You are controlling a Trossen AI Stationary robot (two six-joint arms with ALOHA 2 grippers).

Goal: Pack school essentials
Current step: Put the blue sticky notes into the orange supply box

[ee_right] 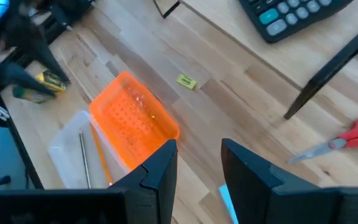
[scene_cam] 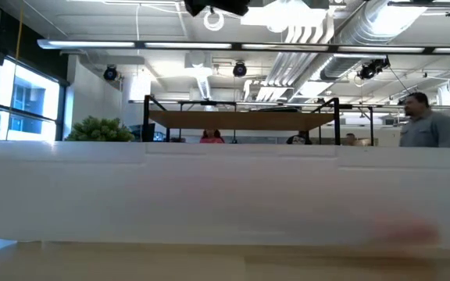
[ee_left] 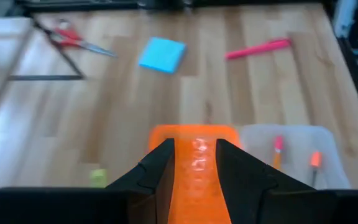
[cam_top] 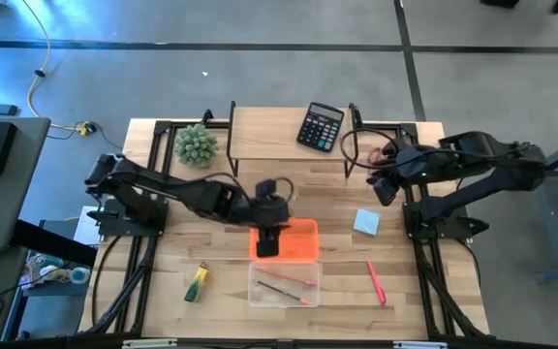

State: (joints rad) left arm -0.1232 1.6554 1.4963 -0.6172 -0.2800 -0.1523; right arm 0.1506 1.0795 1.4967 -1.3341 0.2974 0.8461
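Note:
My left gripper [cam_top: 269,244] hangs open above the middle of an orange tray [cam_top: 300,240]; in its wrist view the tray [ee_left: 194,180] shows through the gap between the fingers. The tray lies flat beside a clear box [cam_top: 284,283] holding thin pencils [cam_top: 289,279]. On the table lie a green-yellow marker [cam_top: 197,283], a pink pen [cam_top: 376,283], a light-blue note pad [cam_top: 366,223], red-handled scissors [ee_right: 353,137] and a tiny yellow piece [ee_right: 186,81]. My right gripper [cam_top: 384,189] hovers open at the right, above the note pad's far side.
A black calculator [cam_top: 320,126] sits on a raised shelf at the back, with a spiky green plant [cam_top: 197,143] at the back left. The clear box wall [scene_cam: 225,195] fills the low view. A person [scene_cam: 432,125] stands in the room beyond.

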